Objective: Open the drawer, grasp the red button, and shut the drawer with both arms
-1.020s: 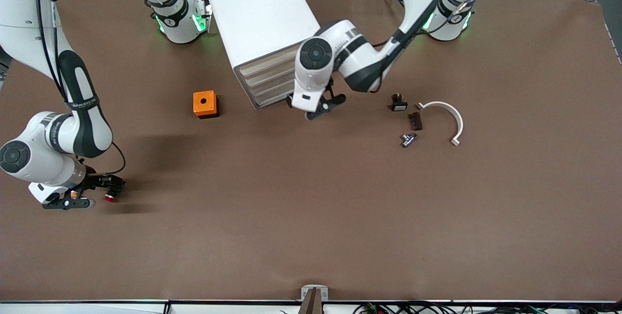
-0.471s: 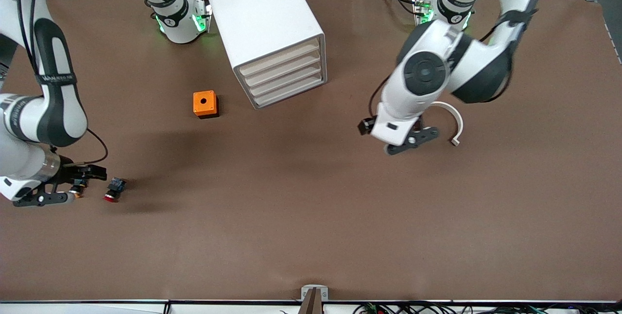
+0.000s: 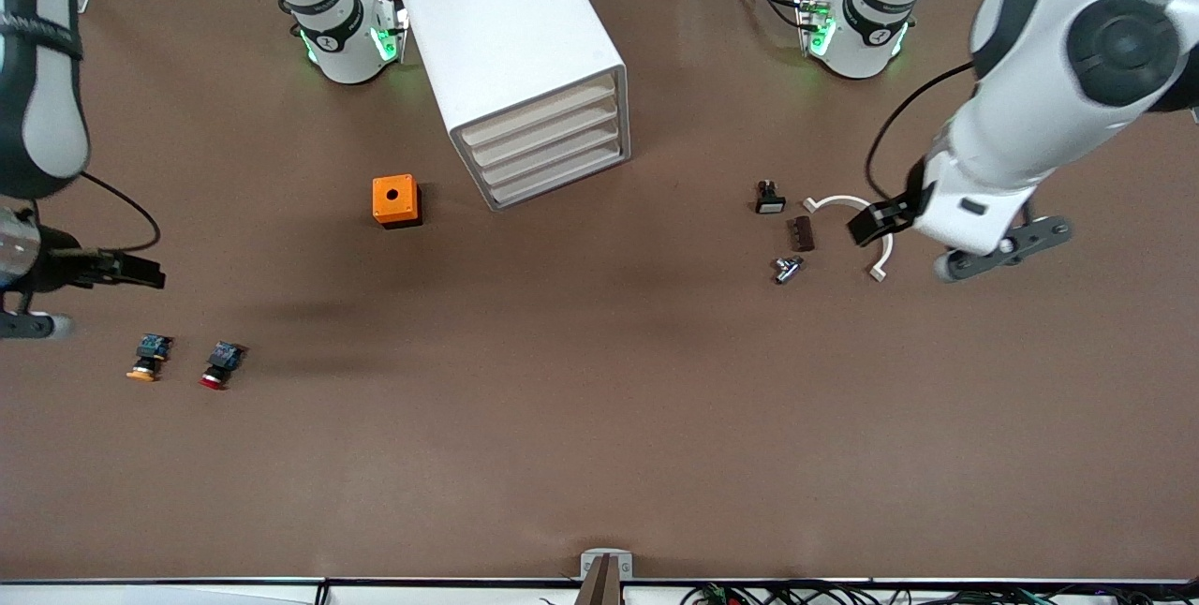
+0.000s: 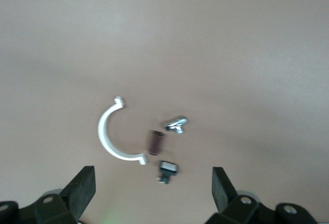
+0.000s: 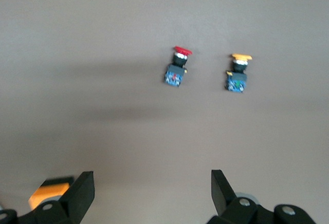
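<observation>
- My right jaws [image 3: 23, 301] hang wide and empty at the bench's edge, at the right arm's end; they have risen off the bench since a moment ago.
- The orange-capped button [image 3: 147, 357] and the red button [image 3: 220, 364] lie side by side on the brown bench [image 3: 562, 418], just apart and free of my jaws. A second ago the orange-capped one sat between my right fingers.
- Bare bench runs all around both buttons.
- The orange cube [image 3: 395, 200] sits beside the cabinet [image 3: 510, 52], farther from the camera than the buttons.
- The drawer [image 3: 541, 114] is flush with the three below it.
- Toward the left arm's end lie a small black part [image 3: 769, 199], a brown block [image 3: 801, 233], a metal piece [image 3: 787, 268] and a white arc [image 3: 866, 226], close together.
- My left jaws [image 3: 1002, 249] stand wide and empty above the bench just beside the arc; a second ago they were at the cabinet's front.
</observation>
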Robot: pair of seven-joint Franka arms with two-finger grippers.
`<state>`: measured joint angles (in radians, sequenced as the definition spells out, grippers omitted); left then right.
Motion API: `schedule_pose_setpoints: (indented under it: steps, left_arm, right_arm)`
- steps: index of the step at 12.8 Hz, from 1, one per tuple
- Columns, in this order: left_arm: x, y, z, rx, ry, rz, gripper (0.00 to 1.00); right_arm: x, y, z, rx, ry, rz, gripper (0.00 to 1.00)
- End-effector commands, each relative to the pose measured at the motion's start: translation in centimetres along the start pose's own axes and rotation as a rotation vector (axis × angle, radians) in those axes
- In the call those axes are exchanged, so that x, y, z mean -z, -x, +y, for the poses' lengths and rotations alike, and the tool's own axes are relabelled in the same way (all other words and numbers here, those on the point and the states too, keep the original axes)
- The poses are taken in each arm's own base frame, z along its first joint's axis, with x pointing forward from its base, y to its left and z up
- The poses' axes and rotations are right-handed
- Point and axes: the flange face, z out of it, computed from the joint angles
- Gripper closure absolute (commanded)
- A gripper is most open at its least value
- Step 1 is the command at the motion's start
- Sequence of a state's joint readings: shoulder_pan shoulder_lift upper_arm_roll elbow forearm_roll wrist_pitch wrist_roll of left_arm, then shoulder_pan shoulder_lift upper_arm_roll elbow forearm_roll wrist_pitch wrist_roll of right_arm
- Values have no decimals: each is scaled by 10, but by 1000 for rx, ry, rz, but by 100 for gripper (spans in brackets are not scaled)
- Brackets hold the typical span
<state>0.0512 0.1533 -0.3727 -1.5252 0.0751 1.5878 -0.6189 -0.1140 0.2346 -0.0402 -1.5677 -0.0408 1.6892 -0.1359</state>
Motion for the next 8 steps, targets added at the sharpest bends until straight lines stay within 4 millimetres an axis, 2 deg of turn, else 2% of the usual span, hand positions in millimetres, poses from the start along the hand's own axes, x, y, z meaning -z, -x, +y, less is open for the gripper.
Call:
schedule_pose_setpoints:
  steps: [1, 3, 6, 7, 8]
  left_arm:
    - [28, 11, -36, -47, -27, 27, 0]
    - [43, 15, -50, -79, -26, 44, 0]
    - [59, 22, -85, -158, -26, 65, 0]
    - [63, 24, -106, -182, -25, 68, 0]
    - [65, 27, -118, -202, -19, 58, 0]
  right_arm:
    - [50, 19, -2, -28, -1, 17, 0]
    - [71, 22, -3, -33, -2, 29, 0]
    - [100, 20, -7, -27, 0, 94, 0]
    - [100, 19, -6, -30, 2, 94, 0]
    - [101, 20, -4, -32, 4, 95, 0]
